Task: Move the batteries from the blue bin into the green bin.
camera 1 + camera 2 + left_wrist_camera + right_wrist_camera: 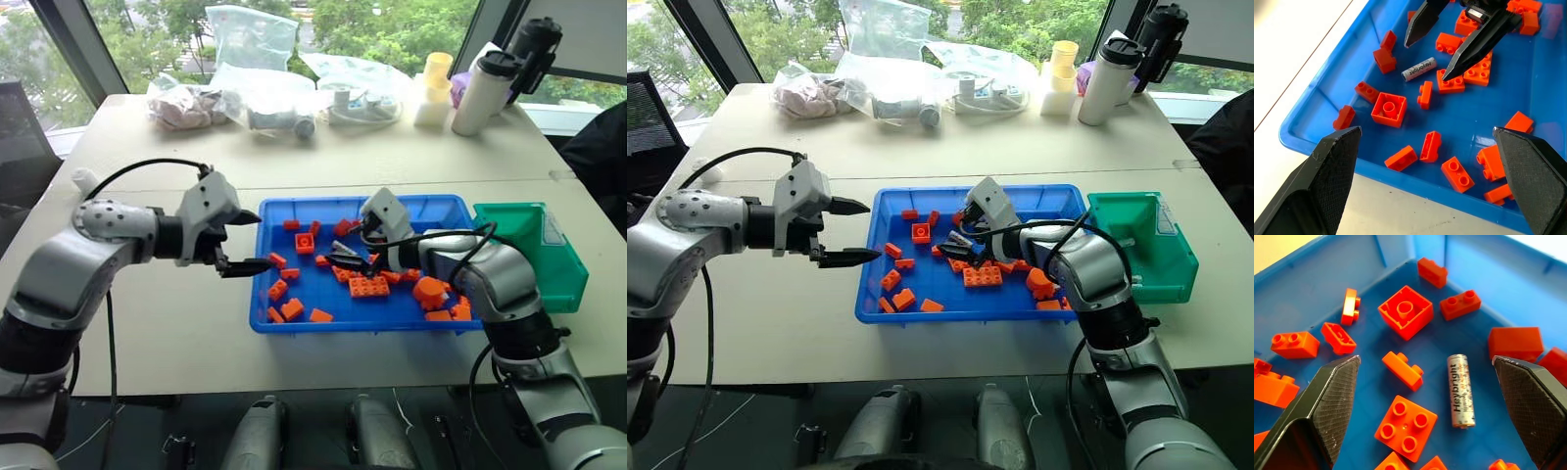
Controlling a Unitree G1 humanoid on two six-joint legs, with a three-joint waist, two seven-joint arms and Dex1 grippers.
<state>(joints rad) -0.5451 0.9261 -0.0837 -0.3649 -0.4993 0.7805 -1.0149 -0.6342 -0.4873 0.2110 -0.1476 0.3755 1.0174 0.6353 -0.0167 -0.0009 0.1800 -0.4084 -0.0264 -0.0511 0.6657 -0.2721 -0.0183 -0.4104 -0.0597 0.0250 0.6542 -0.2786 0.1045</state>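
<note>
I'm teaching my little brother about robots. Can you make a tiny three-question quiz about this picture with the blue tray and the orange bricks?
1. True or false: the small silver-grey metal battery lies flat on the floor of the wide bright-blue plastic bin.
2. Which gripper hangs open just above the battery? A: the left gripper. B: the right gripper.
3. Fill in: the left gripper is open, beside the blue bin's ____ edge, on the far side from the smaller green plastic bin.

Key
1. True; orange toy bricks lie around it.
2. B.
3. Left.
</note>
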